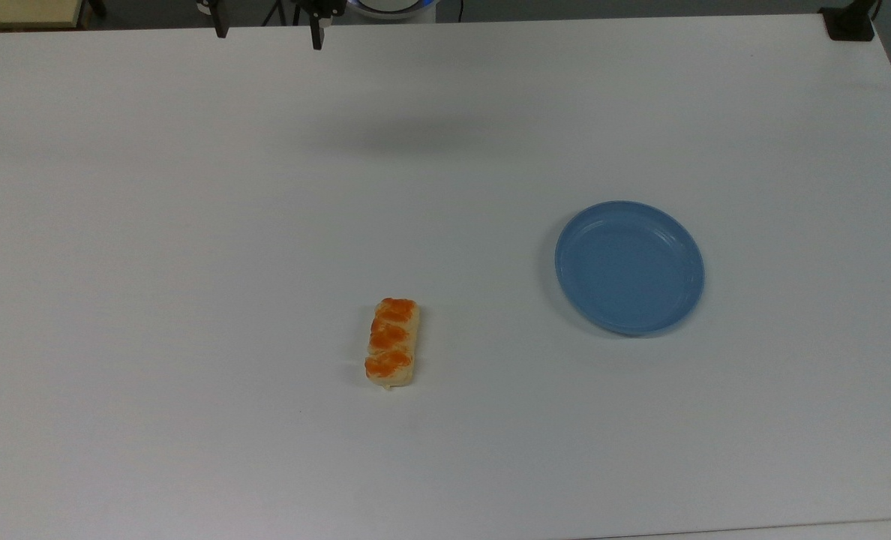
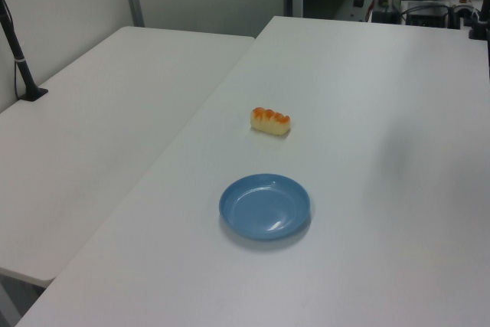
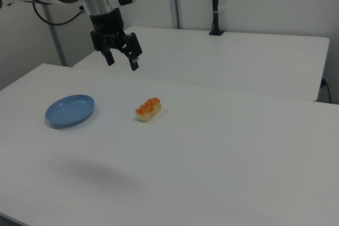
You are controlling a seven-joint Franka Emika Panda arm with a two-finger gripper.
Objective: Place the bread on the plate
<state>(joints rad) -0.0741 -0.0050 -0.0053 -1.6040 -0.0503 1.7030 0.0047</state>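
Observation:
The bread [image 1: 393, 343] lies flat on the white table, a pale loaf with three orange bumps; it also shows in the left view [image 2: 270, 120] and the right view [image 3: 148, 109]. The blue plate [image 1: 629, 267] sits apart from it, to the top view's right, with nothing on it [image 2: 265, 206] [image 3: 70, 110]. My gripper [image 3: 122, 62] hangs open high above the table, up and to the right view's left of the bread, holding nothing. Its two fingertips [image 1: 316, 41] poke in at the top view's upper edge.
A second white table [image 2: 99, 135] adjoins along the left view's left. A black post [image 3: 214, 3] stands clamped at the back in the right view, another [image 2: 19, 55] at the left view's left. The arm's shadow [image 1: 408, 135] falls on the table.

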